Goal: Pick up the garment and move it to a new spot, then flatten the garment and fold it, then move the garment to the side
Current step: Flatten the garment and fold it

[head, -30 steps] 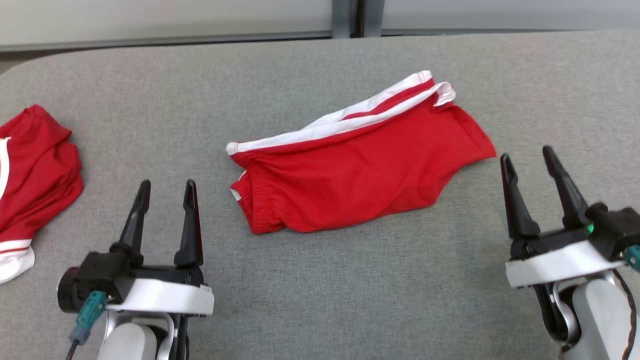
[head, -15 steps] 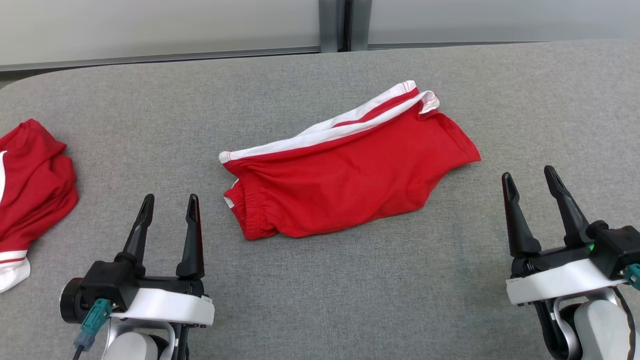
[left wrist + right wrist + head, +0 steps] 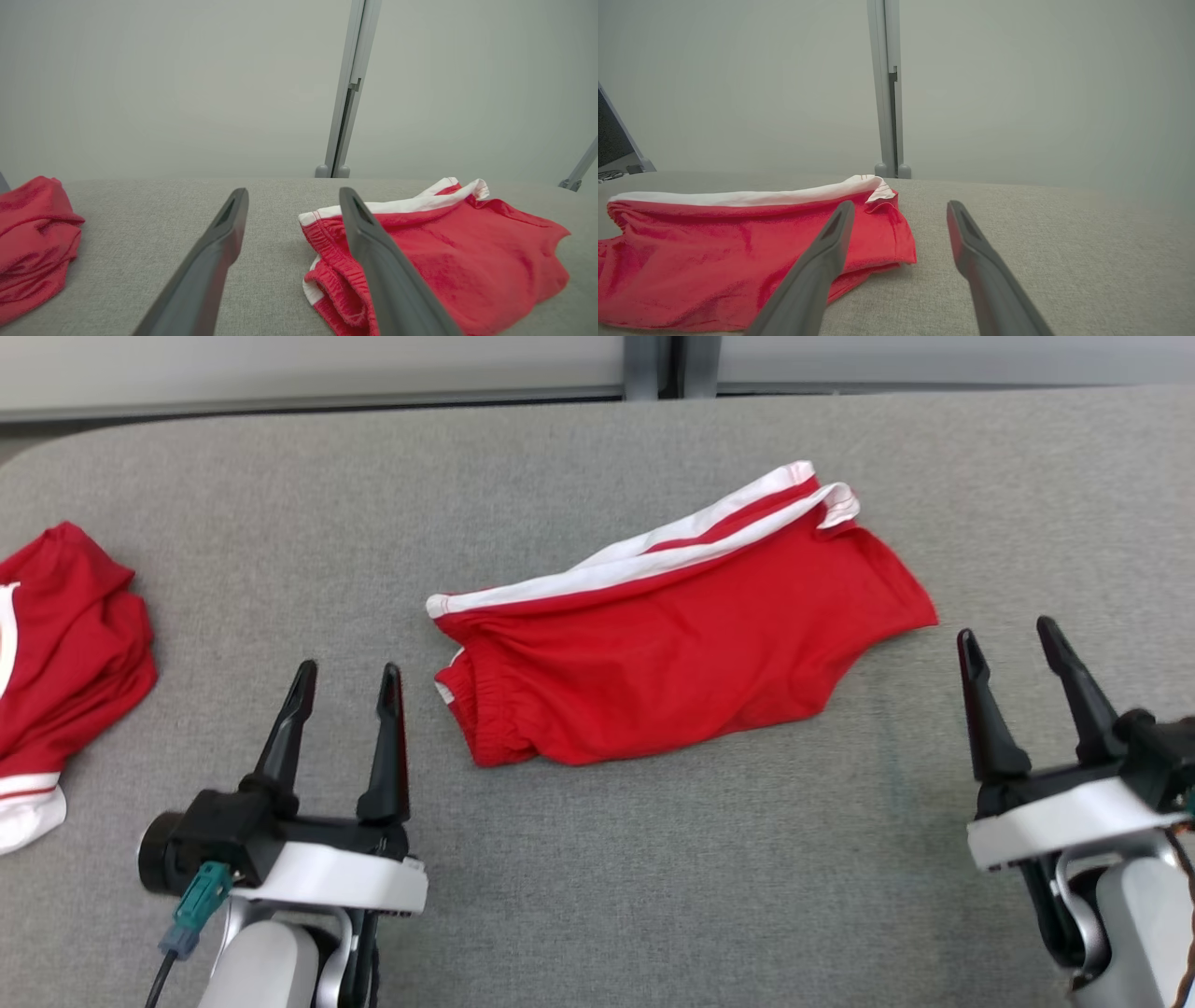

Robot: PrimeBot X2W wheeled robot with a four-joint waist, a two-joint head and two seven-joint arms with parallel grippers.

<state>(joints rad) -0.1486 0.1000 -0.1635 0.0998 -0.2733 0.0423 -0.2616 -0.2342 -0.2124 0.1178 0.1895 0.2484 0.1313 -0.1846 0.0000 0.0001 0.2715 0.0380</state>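
On grey table [image 3: 653, 877]: red shorts [image 3: 672, 663] lie loose, untouched.

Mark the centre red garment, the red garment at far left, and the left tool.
centre red garment [image 3: 681, 644], head view, mid red panel.
far-left red garment [image 3: 79, 616], head view, crumpled red fabric.
left tool [image 3: 348, 666], head view, midway between its fingertips.

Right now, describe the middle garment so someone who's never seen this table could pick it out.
On the grey padded table, look to the middle. The red shorts lie spread out there, white stripes along their far edge, unlike the crumpled red garment bunched at the table's left side.
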